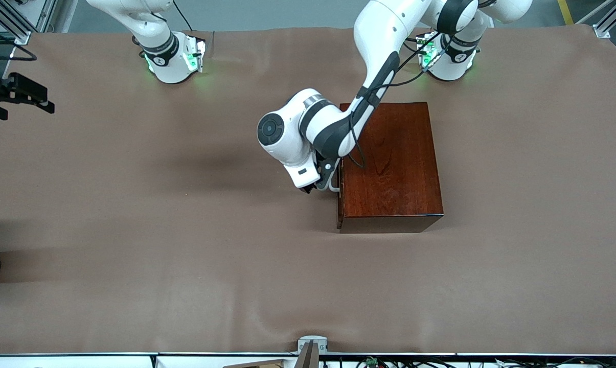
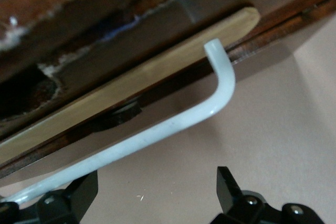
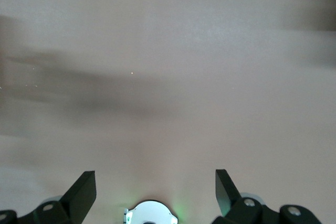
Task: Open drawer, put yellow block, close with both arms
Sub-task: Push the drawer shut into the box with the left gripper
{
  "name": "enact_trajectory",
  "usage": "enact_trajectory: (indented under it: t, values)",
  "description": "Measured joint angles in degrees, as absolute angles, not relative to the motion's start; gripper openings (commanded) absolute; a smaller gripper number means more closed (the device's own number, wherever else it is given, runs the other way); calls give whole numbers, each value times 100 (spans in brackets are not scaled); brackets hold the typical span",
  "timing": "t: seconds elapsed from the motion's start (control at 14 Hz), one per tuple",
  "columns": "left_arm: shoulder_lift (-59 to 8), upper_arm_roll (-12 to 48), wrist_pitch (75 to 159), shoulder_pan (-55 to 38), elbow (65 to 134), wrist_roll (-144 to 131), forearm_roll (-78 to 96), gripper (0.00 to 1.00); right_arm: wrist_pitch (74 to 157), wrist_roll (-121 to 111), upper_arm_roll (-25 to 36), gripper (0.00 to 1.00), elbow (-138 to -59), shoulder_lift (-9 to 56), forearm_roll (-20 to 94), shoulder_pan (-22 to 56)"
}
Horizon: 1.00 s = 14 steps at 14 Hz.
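In the front view, the left gripper [image 1: 315, 188] is seen at the drawer [image 1: 340, 197] front, at nine o'clock of the box [image 1: 392, 163]; no block is visible. In the left wrist view its fingers [image 2: 229, 190] are spread beside the stiff, probably slippery handle [image 2: 173, 127], best taken at mid-bar. In the right wrist view the waiting right gripper [image 3: 155, 195] is spread over bare table [image 3: 168, 66].

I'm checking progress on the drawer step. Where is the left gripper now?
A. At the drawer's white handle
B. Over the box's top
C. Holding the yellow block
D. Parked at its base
A: the left gripper sits open at the white handle of the drawer, fingers beside the bar.
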State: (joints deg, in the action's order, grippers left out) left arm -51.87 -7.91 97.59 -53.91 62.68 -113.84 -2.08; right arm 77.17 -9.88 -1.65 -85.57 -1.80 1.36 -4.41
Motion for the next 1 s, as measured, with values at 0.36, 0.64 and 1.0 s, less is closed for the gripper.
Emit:
enact_trajectory:
  t: [0.36, 0.64, 1.0]
  values:
    - [-5180, -809, 9752, -5376, 6237, -11494, -208, 100, 7778, -988, -165, 100, -8575, -210, 126, -441]
    - [-4765, -838, 9756, -5383, 6121, -10575, -212, 100, 7781, -987, -137, 100, -8575, -212, 106, -452]
    - [-3301, -949, 9151, -5021, 6101, -8730, -232, 100, 7782, -986, -129, 100, -8574, -214, 90, -452]
